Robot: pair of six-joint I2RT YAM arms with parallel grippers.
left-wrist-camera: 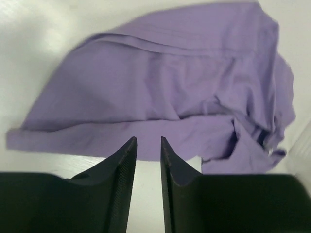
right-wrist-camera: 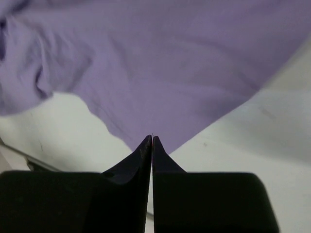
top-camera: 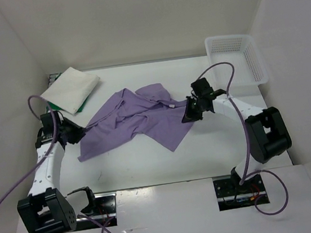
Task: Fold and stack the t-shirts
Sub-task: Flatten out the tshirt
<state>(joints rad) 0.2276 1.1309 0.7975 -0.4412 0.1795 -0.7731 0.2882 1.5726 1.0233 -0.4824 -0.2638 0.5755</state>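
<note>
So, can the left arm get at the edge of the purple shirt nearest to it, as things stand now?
Probably yes. The left tool is open and points at the purple shirt, whose edge lies just beyond its tips on the table, with nothing between them.

The jaws are empty near the lavender t-shirt (right-wrist-camera: 160, 63)

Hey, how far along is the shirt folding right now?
Two look done: the white shirt lies folded on the green shirt at the far left corner. Now: the right gripper is closed and empty above the purple shirt, which lies rumpled mid-table; the left gripper is open at its edge. Left: folding it and stacking it.
</note>
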